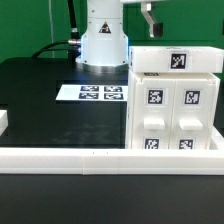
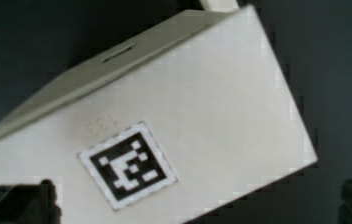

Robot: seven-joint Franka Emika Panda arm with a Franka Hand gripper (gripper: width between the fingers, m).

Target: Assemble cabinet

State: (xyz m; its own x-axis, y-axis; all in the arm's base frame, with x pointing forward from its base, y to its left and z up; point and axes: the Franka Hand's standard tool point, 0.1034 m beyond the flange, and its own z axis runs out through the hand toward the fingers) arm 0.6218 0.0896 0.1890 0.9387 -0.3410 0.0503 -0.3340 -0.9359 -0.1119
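A long white border rail (image 1: 110,158) runs across the front. Behind it, at the exterior view's right, stands the cabinet (image 1: 176,100), with the marker board (image 1: 93,94) beside it on the black table (image 1: 40,105). The gripper (image 1: 148,17) hovers above the cabinet, fingers (image 2: 22,200) spread wide, holding nothing

So the cabinet (image 1: 172,100) is sitting on the worktop (image 1: 40,100) at the exterior view's right, with the marker board (image 1: 99,93) lying flat just to its left. The border rail (image 1: 100,157) is running along in front of both.
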